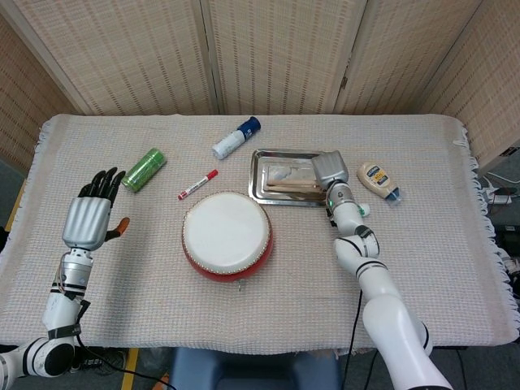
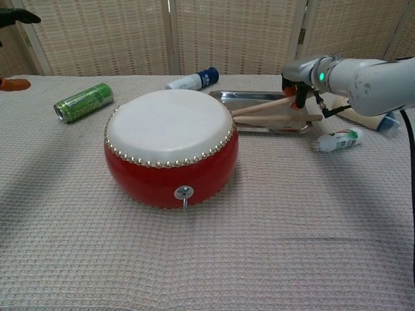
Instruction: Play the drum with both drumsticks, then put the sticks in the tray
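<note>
The red drum [image 1: 227, 236] with a white skin stands mid-table, also in the chest view [image 2: 170, 146]. Behind it to the right lies the steel tray [image 1: 262, 162] [image 2: 224, 96]. One drumstick [image 2: 279, 118] [image 1: 286, 186] lies flat in the tray. A second drumstick [image 2: 262, 107] slants down into the tray, its far tip low, its near end gripped by my right hand [image 1: 325, 171] [image 2: 305, 72] over the tray's right end. My left hand [image 1: 88, 215] hovers open at the far left, holding nothing.
A green can [image 1: 144, 169] [image 2: 83, 102], a red marker [image 1: 197, 184] and a blue-capped white bottle [image 1: 236, 137] [image 2: 192, 80] lie behind the drum. A mayonnaise bottle [image 1: 376, 179] and a small white bottle [image 2: 336, 140] lie right of the tray.
</note>
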Motion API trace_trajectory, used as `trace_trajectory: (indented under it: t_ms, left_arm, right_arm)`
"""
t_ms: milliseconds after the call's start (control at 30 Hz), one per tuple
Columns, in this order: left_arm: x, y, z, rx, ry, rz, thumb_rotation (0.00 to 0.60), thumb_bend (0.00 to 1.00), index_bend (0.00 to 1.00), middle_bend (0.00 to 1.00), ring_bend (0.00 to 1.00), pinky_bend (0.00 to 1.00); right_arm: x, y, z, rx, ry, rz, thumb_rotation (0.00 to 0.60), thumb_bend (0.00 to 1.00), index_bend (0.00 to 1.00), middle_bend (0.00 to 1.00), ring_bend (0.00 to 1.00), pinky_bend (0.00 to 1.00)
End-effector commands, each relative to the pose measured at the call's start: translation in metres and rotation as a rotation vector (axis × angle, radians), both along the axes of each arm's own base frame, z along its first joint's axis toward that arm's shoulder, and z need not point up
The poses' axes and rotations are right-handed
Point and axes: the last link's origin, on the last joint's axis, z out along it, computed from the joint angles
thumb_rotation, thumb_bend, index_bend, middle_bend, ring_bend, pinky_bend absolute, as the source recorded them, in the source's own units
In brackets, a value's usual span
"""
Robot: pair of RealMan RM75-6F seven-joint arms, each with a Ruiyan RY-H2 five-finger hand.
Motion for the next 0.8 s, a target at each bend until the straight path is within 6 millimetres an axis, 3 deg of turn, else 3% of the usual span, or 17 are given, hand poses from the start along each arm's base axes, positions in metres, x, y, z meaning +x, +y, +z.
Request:
trace_trajectory:
  t_ms: [33, 167, 433, 533, 633, 767, 800]
  left_arm:
    - [0.000, 0.000, 0.001, 0.001, -0.001, -0.001, 0.600, 0.31, 0.00, 0.00, 0.01, 0.21]
    - [0.000, 0.000, 0.002, 0.001, -0.002, -0.003, 0.600, 0.31, 0.00, 0.00, 0.01, 0.21]
    - [-0.006, 0.001, 0.010, 0.007, -0.025, 0.019, 0.600, 0.31, 0.00, 0.00, 0.01, 0.21]
    - [-0.009, 0.002, 0.016, 0.010, -0.052, 0.030, 0.600, 0.31, 0.00, 0.00, 0.01, 0.21]
    - [-0.015, -0.001, 0.025, 0.020, -0.073, 0.046, 0.600, 0.31, 0.00, 0.00, 0.01, 0.21]
    - [-0.028, -0.006, 0.037, 0.034, -0.105, 0.076, 0.600, 0.31, 0.00, 0.01, 0.01, 0.20]
    - [-0.031, -0.008, 0.039, 0.037, -0.107, 0.079, 0.600, 0.31, 0.00, 0.01, 0.01, 0.20]
  right_arm:
    - [0.000, -0.003, 0.004, -0.005, 0.000, -0.008, 0.600, 0.23, 0.19, 0.42, 0.74, 0.99]
    - [0.000, -0.005, 0.012, -0.015, -0.010, 0.000, 0.600, 0.14, 0.12, 0.39, 0.73, 0.98]
    - [-0.003, -0.007, 0.047, -0.076, -0.086, 0.078, 0.600, 0.13, 0.12, 0.38, 0.73, 0.98]
    - [-0.004, 0.000, 0.066, -0.097, -0.138, 0.123, 0.600, 0.13, 0.12, 0.38, 0.66, 0.93]
    - [-0.005, 0.023, 0.087, -0.094, -0.204, 0.179, 0.600, 0.13, 0.12, 0.38, 0.46, 0.77]
    - [-0.013, 0.072, 0.122, -0.101, -0.260, 0.218, 0.600, 0.13, 0.11, 0.34, 0.19, 0.31]
    - [-0.016, 0.082, 0.128, -0.107, -0.279, 0.214, 0.600, 0.13, 0.10, 0.33, 0.16, 0.26]
